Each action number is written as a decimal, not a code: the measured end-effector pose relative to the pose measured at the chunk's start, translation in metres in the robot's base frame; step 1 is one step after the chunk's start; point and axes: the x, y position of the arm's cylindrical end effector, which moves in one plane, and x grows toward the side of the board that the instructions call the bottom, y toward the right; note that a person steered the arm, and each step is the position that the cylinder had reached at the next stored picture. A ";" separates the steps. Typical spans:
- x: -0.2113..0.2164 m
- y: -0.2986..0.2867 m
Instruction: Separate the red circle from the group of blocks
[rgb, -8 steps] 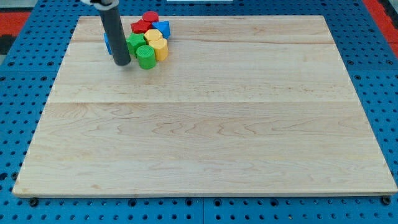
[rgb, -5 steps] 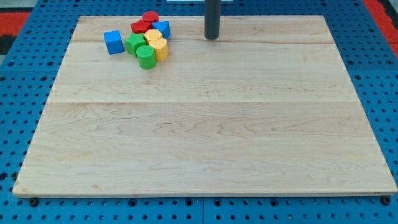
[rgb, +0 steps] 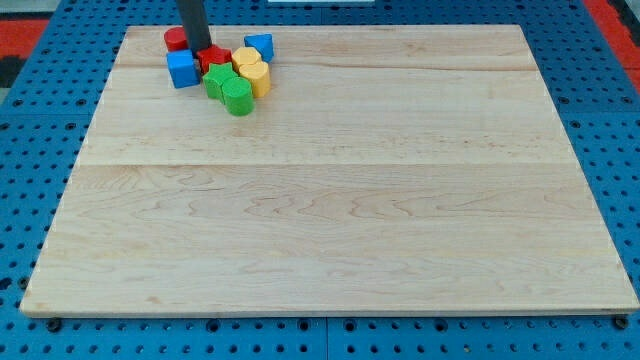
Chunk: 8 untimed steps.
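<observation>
The red circle (rgb: 177, 40) lies near the board's top left, just above the blue square (rgb: 183, 68). My tip (rgb: 201, 48) is down right beside the red circle, on its right, between it and the other red block (rgb: 216, 58). To the right and below sit two yellow blocks (rgb: 246, 58) (rgb: 258, 76), two green blocks (rgb: 217, 82) (rgb: 238, 98) and another blue block (rgb: 260, 46), packed close together. The rod hides part of the red block.
The wooden board (rgb: 330, 190) lies on a blue pegboard table (rgb: 30, 180). The blocks sit close to the board's top edge (rgb: 330, 27), near its top left corner.
My tip has swept from the top middle leftward into the cluster. The red circle has moved left, out of the cluster's top to above the blue square. The green blocks shifted slightly down.
</observation>
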 end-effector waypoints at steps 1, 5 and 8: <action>-0.021 0.002; 0.060 0.001; 0.146 0.067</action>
